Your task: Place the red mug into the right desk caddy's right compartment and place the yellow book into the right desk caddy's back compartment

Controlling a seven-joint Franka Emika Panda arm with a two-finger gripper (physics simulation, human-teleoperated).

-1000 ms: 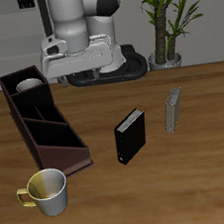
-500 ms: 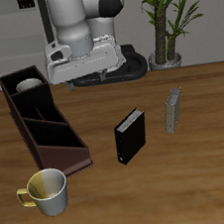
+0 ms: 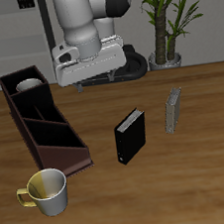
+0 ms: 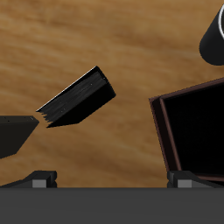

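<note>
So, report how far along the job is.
Looks done: a mug sits in the right desk caddy's end compartment, colour unclear. In hand: nothing; the end effector hangs open above the table. Left: the yellow book stands on the table, outside the caddy.

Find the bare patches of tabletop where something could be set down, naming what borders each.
Bare wood lies between the right desk caddy and the black book, and along the front edge past the yellow-and-white mug. The strip between black book and yellow book is narrower. The caddy's far end is crowded.
</note>
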